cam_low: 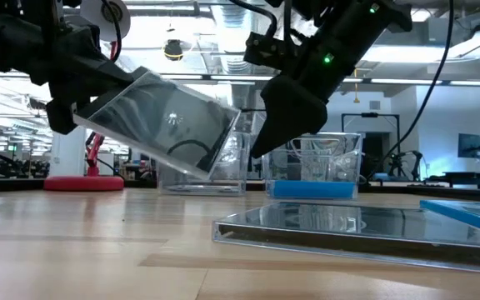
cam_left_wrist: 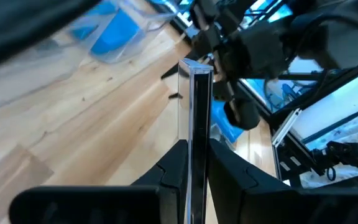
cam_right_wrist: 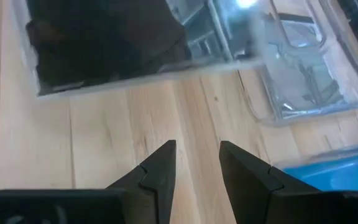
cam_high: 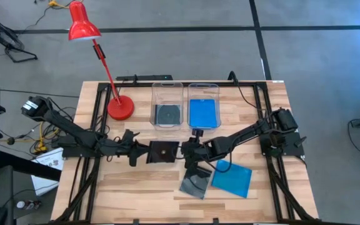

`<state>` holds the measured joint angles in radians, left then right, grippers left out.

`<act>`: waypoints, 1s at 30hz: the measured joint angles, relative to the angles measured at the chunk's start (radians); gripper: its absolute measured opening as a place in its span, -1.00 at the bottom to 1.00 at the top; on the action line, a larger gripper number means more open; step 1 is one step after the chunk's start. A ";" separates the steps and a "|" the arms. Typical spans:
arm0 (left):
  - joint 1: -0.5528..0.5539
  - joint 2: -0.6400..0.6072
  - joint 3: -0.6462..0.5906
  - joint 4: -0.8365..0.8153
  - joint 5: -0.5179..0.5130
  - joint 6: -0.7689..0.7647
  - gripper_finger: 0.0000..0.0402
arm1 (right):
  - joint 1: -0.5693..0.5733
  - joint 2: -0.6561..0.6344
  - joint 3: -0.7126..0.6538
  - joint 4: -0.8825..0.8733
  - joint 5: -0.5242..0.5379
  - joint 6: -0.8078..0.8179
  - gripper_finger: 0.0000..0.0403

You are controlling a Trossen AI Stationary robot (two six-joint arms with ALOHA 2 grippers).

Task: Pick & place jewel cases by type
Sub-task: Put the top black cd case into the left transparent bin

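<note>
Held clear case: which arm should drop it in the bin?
Left. The left gripper is already shut on the clear case, lifted and tilted just short of the left bin, which holds a dark case. The right gripper is open and empty.

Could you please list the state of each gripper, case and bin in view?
left gripper: shut on held clear case, lifted and tilted.
right gripper: open, empty.
clear case on table: lying flat.
blue case on table: lying flat.
left bin: holds a dark case.
right bin: holds a blue case.

Robotics lab: open hall, exposed ceiling ducts (cam_low: 223,58), monitors (cam_low: 471,146), wooden bench (cam_high: 136,181).
</note>
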<state>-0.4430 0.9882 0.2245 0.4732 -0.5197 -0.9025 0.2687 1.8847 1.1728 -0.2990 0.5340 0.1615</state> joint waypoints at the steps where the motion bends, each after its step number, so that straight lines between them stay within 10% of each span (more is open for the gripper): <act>1: 0.005 -0.007 0.000 0.005 0.000 0.013 -0.81 | 0.000 0.000 0.000 -0.008 0.000 0.006 -0.41; 20: 0.223 -0.258 0.000 0.019 0.001 0.299 -0.83 | 0.000 0.000 0.000 -0.016 0.006 0.017 -0.41; 30: 0.455 -0.278 0.002 0.012 0.165 0.332 -0.83 | 0.000 0.000 0.000 -0.016 -0.007 0.017 -0.41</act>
<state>0.0121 0.7105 0.2269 0.4852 -0.3545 -0.5709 0.2687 1.8847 1.1732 -0.3145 0.5266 0.1783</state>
